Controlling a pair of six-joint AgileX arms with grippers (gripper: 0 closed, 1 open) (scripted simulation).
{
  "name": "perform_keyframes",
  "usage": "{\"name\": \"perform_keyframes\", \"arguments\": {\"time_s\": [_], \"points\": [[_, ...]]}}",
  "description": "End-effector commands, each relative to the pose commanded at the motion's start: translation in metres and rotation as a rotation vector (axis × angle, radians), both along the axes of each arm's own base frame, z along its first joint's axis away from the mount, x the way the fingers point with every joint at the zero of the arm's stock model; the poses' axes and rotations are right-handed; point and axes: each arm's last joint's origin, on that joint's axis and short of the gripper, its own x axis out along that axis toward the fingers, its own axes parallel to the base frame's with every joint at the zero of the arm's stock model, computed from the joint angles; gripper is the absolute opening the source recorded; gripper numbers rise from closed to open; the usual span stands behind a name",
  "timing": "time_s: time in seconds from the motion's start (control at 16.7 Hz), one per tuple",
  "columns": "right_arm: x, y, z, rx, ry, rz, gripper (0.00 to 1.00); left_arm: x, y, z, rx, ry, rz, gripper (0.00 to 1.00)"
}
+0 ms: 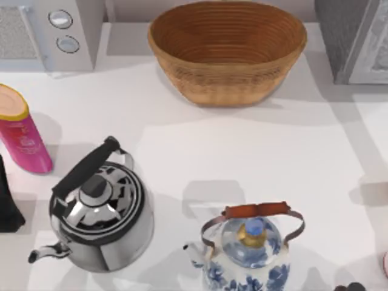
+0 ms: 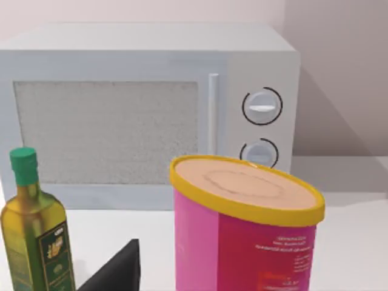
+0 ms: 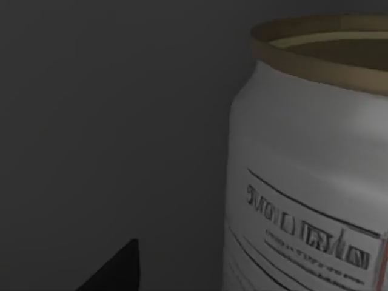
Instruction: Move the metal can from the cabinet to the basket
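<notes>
Currently the silver metal can [image 3: 303,170] w/ printed label sits upright in a dim grey enclosure, close in front of right wrist cam. Light-brown woven wicker basket [image 1: 227,51] is well behind the black-handled steel kettle [image 1: 100,209] and blue-and-white porcelain kettle [image 1: 251,254]. Can't tell either claw's state.

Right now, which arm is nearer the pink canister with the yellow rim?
Left. The left arm is at the table's left edge, just in front of the pink canister. The right arm is at the front right corner, across the table past both kettles.
</notes>
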Motion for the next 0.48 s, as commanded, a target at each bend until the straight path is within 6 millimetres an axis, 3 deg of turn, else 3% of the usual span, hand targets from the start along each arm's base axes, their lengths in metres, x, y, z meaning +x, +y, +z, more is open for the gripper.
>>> {"name": "perform_keyframes", "arguments": {"time_s": [0.18,0.48], "points": [[0.0000,0.0000,0.0000,0.000,0.000,0.000,1.00,0.0000,0.0000,0.0000,0.000,0.000,0.000,1.00],[0.0000,0.0000,0.0000,0.000,0.000,0.000,0.62,0.0000,0.0000,0.0000,0.000,0.000,0.000,1.00]]}}
